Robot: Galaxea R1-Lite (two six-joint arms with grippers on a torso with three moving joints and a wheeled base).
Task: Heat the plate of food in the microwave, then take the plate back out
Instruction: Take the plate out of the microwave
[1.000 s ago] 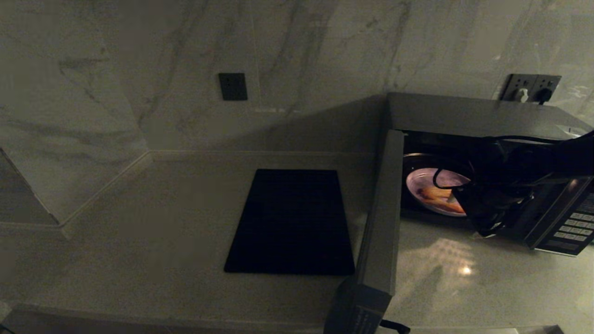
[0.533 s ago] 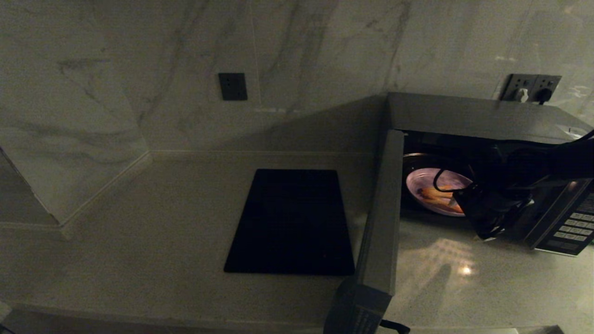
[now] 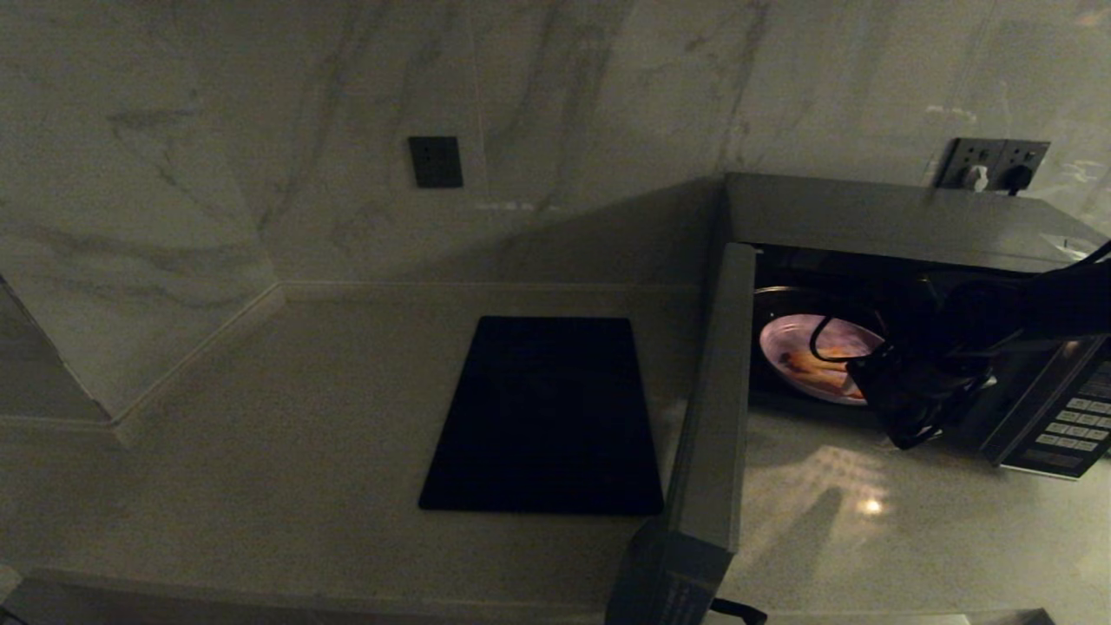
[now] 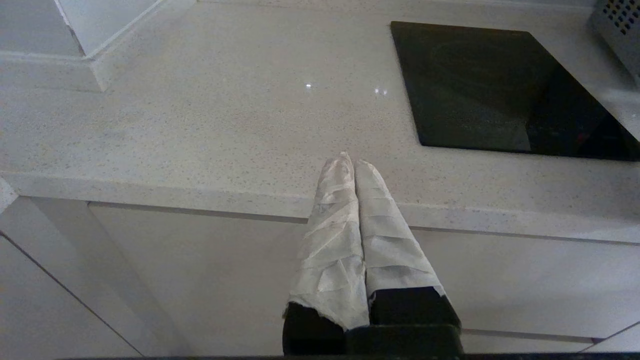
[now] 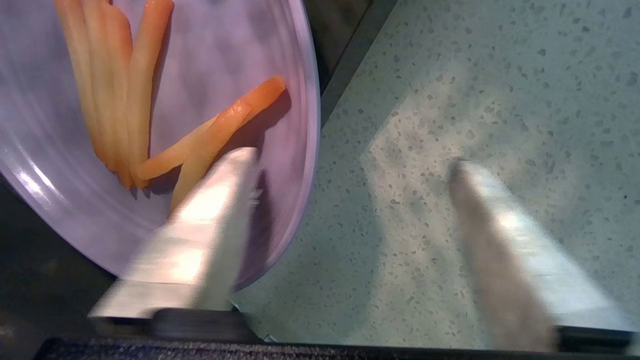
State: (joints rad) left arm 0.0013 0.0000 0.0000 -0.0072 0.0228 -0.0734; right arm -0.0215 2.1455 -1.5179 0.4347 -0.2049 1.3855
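Note:
The microwave (image 3: 868, 217) stands at the right of the counter with its door (image 3: 716, 408) swung wide open. Inside, near the front sill, sits the lilac plate of food (image 3: 798, 347) with orange strips (image 5: 125, 85) on it. My right gripper (image 3: 868, 382) is open at the plate's near rim. In the right wrist view the gripper (image 5: 352, 161) has one finger (image 5: 210, 210) over the plate (image 5: 210, 65) and the other over the speckled counter (image 5: 450, 75). My left gripper (image 4: 350, 161) is shut on nothing and parked at the counter's front edge.
A flat black slab (image 3: 547, 417) lies on the counter left of the open door. The microwave's keypad (image 3: 1072, 421) faces out at the far right. Wall outlets (image 3: 989, 165) sit behind the microwave. A marble wall closes off the back and left.
My right gripper has shifted a little at the microwave's mouth, over the plate's near rim. The plate has stayed in place and the left arm has not moved.

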